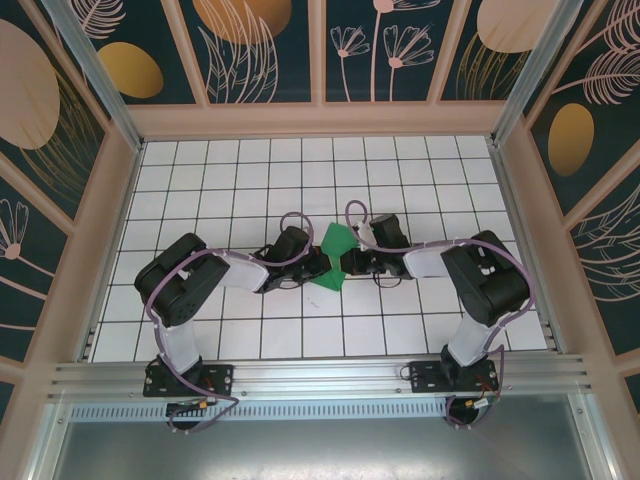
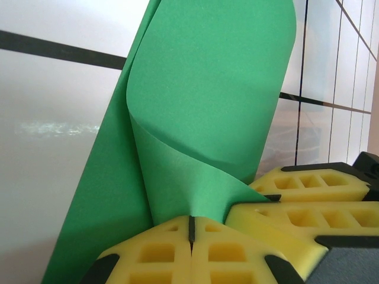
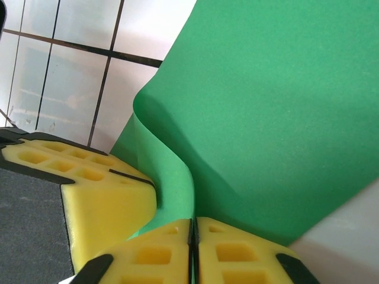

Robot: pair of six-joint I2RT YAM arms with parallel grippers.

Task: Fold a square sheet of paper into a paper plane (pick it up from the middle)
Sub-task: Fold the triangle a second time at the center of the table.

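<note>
The square sheet of paper (image 1: 333, 246) is green and stands bent up between the two grippers at the middle of the table. My left gripper (image 1: 322, 265) is shut on its lower edge, its yellow pads pressed together on the sheet (image 2: 190, 223). The paper (image 2: 207, 89) curls upward from that pinch in a loose roll. My right gripper (image 1: 345, 262) faces the left one and is opening slightly at the same sheet (image 3: 193, 228), which bends away above it (image 3: 278, 106). The two grippers' fingertips nearly touch. The paper plane is out of view.
The white tiled table (image 1: 250, 170) spreads around the arms. Beige frame walls (image 1: 115, 230) close it on the left, right and back. An aluminium rail (image 1: 320, 375) carries both arm bases along the near edge.
</note>
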